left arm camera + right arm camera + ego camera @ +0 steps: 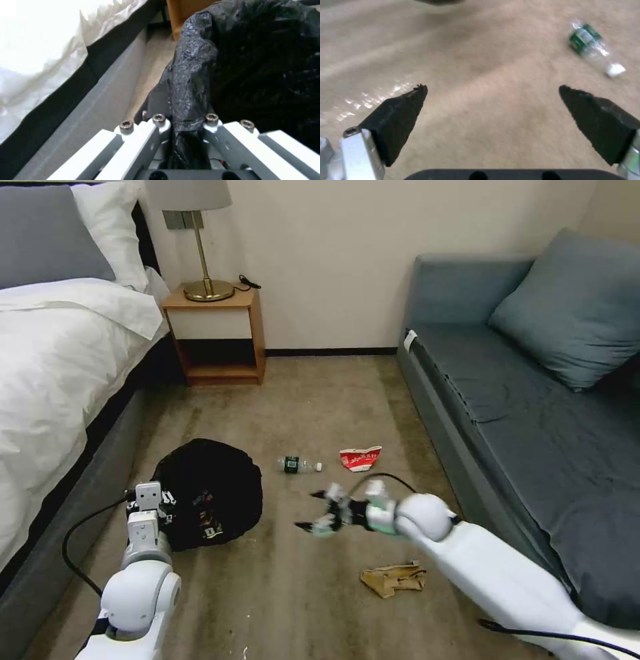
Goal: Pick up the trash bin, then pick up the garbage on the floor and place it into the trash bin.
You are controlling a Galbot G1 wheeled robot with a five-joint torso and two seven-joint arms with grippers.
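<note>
Right at the bottom of your head view, the two white arms reach forward over the carpet. Your left gripper [181,125] sits at lower left of the frame, clamped on the black bag at the rim of the trash bin [210,490]; in the left wrist view you can see the crinkled plastic pinched between the two finger bases. The bin is just ahead of that arm, beside the grey bed base.

Your right gripper [320,511] hovers at centre frame, jaws spread wide and holding nothing. In the right wrist view its black pads [398,117] stand well apart over bare carpet, with the clear bottle [591,46] off in the upper right corner.

Outward from that claw: the bottle with its green label lies on the floor just beyond it in the head view, and the red-white paper carton [360,458] sits just to the right of the bottle. The crumpled tan paper [395,579] lies lower, close beside your right forearm.

The floor is a beige-brown carpet [320,400]. A bed with white linen [53,373] fills the left edge, a wooden nightstand [217,337] with a brass lamp [200,240] stands at upper left against the pale wall, and a grey-blue sofa [533,420] with a cushion runs down the right side.
</note>
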